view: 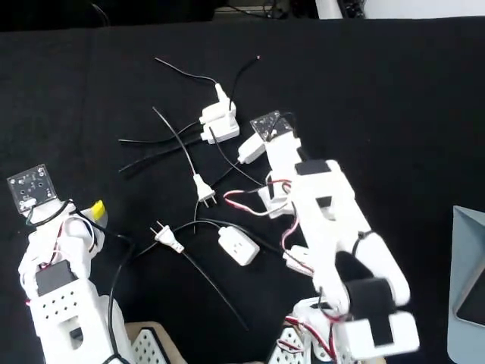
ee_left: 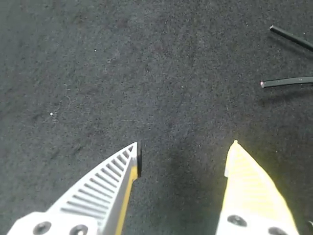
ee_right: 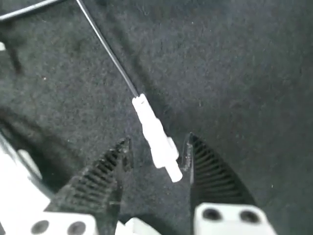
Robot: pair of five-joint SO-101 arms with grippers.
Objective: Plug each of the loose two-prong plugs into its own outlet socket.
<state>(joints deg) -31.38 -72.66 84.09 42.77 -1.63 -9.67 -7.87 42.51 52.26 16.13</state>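
Note:
My right gripper [ee_right: 157, 142] is open, its fingers either side of a white two-prong plug [ee_right: 155, 139] on a black cable, with small gaps on both sides. From above, a white piece [view: 248, 150] lies just ahead of the right gripper [view: 261, 148]. A joined plug and socket [view: 218, 117] lie further back. Two loose two-prong plugs [view: 203, 189] [view: 165, 236] and a free white outlet socket [view: 239, 245] rest mid-table. My left gripper [ee_left: 186, 146] is open over bare black cloth, at the near left [view: 89, 212], away from the plugs.
Thin black cables [view: 163, 144] sprawl across the middle of the black cloth; two cable ends [ee_left: 288, 81] lie off to one side of the left gripper. A grey-blue bin [view: 466, 280] stands at the right edge.

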